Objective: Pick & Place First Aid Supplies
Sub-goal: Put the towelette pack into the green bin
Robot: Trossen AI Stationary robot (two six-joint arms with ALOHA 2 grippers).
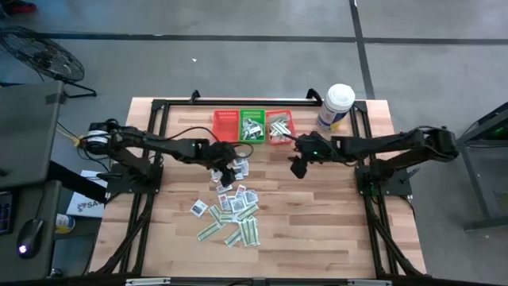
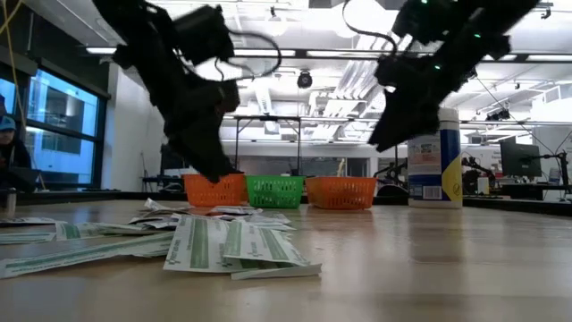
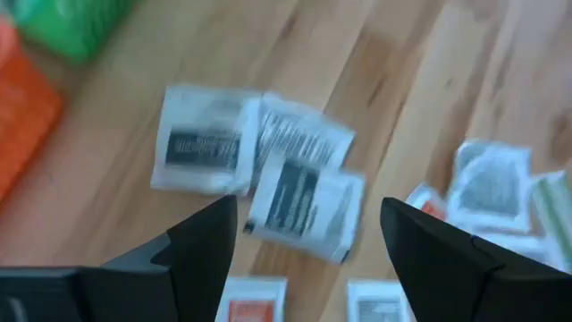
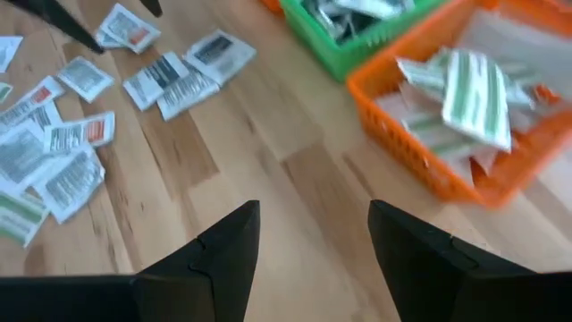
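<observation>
The first aid supplies lie loose on the wooden table: a pile of white packets and green-and-white strips [image 1: 230,214], and a few white packets [image 3: 299,192] nearer the baskets. My left gripper [image 3: 308,233] hangs open above those few packets and touches none of them; it also shows in the high view [image 1: 228,171]. My right gripper [image 4: 313,233] is open over bare wood, in front of the orange basket [image 4: 474,107] that holds green-and-white strips. It appears in the high view [image 1: 299,167] too.
Three small mesh baskets stand in a row at the far side: red [image 1: 226,125], green [image 1: 252,125] and orange [image 1: 279,127]. A white tub with a blue label [image 1: 336,107] stands to their right. A dark frame [image 1: 159,107] borders the table.
</observation>
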